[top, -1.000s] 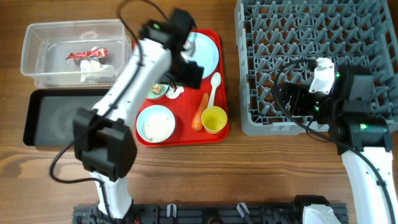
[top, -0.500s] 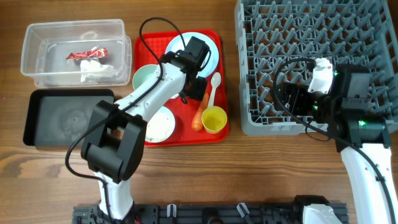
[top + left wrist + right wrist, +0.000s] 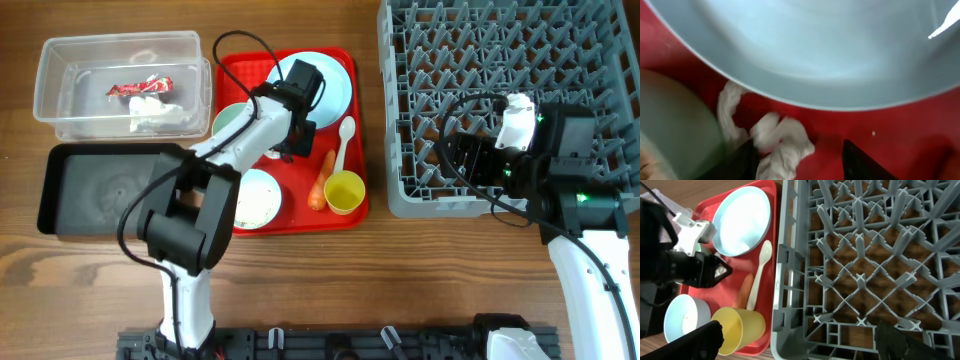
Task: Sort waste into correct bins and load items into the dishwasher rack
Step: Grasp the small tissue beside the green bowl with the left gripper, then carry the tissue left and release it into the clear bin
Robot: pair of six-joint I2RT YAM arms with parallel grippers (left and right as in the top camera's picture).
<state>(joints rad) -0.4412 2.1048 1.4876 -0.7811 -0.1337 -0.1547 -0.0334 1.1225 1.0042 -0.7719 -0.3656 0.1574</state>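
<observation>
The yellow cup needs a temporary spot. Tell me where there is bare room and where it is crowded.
Free: the black tray, bare inside, left of the red tray; the table in front of the red tray, between the two arms; most of the grey rack. Crowded: the red tray, packed with plate, bowls, carrot, tissue and the left hand.

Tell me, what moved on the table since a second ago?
The left arm came down over the red tray; the left gripper now sits open, low over the crumpled tissue beside the plate. Nothing was grabbed or dropped. The right gripper, carrot, cup and spoon stayed put.
</observation>
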